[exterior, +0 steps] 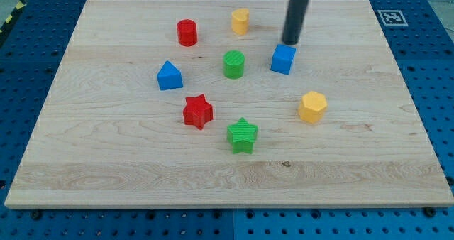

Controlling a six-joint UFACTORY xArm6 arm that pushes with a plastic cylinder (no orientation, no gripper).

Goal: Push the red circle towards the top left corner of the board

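At 12 o'clock of blue cube (282, 59): my tip (291, 42), bare rod tool, no jaws, holding nothing, about touching cube. Red circle (186, 33) well off at 9 o'clock, upper-left counter (106, 155).

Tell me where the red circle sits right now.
The red circle stands in the board's upper left part, left of the yellow block and above the blue triangle; my tip is far to its right.

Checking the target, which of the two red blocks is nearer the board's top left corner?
The red circle, near the view's top; the red star sits lower, mid-board.
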